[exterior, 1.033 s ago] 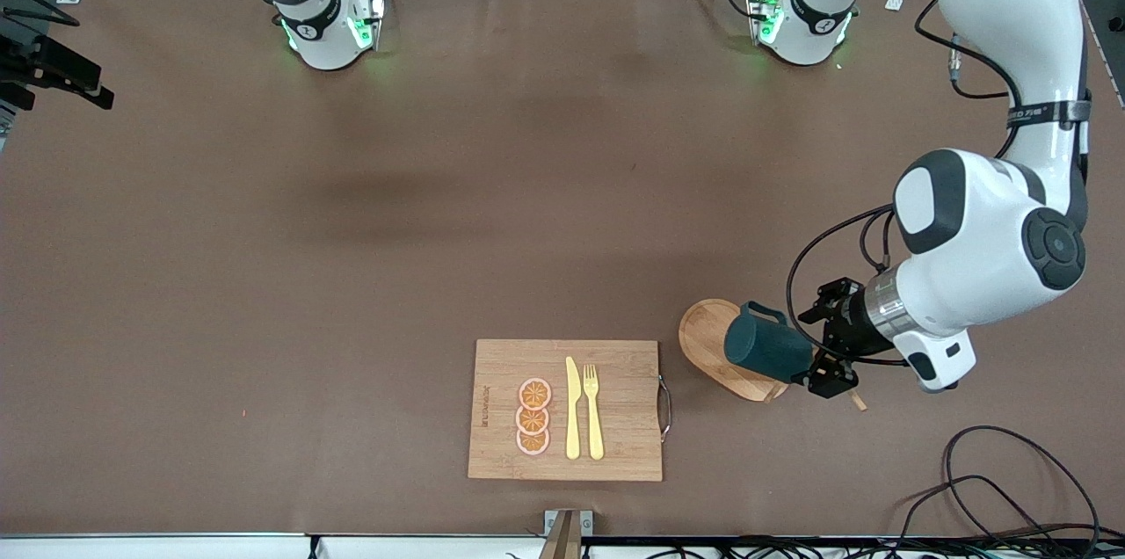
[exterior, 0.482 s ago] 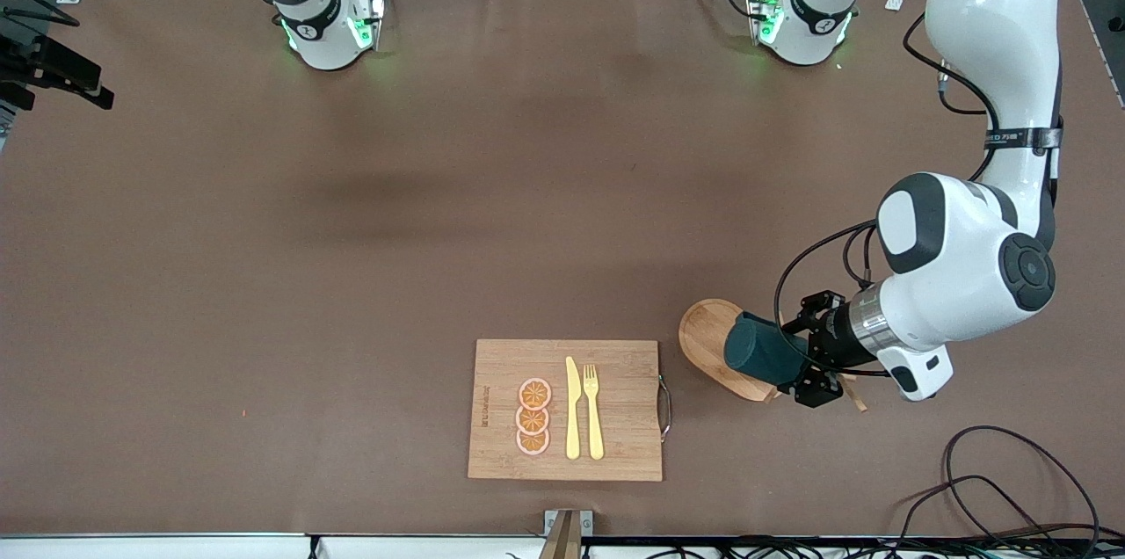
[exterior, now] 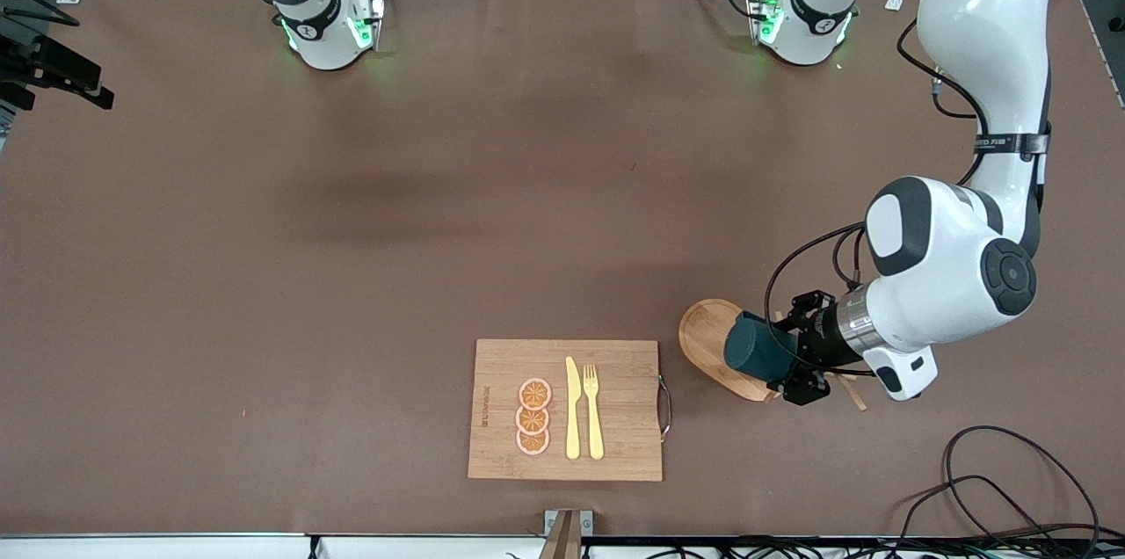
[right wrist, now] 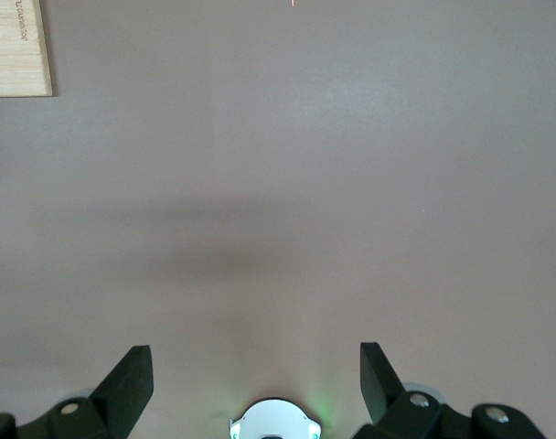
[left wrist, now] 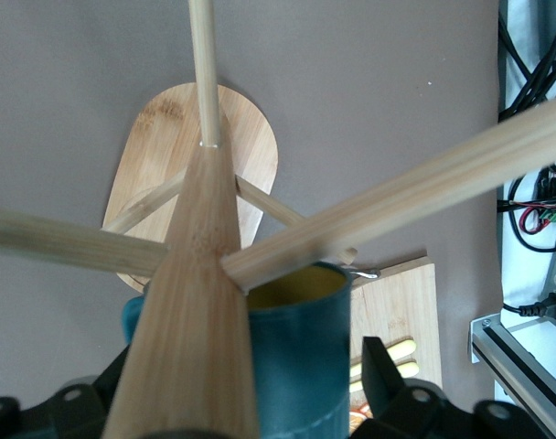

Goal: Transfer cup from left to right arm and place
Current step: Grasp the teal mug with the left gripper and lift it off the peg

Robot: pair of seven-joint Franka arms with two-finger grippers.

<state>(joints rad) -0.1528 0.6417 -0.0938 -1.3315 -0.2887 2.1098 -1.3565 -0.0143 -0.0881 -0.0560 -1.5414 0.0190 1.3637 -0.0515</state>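
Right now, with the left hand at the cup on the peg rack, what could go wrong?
1. The cup hangs among the wooden peg rack's pegs; one peg crosses its rim in the left wrist view. Pulling off-axis may snag the cup and tip the rack.
2. The left hand is close around the cup, its hold unclear. A weak hold could drop it onto the rack's base.
3. The right hand waits, open, over bare table, so the handover needs a long carry.

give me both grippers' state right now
Left gripper: at the wooden peg rack, around the cup; a closed grasp cannot be told.
Right gripper: open, holding nothing, waiting over bare table.
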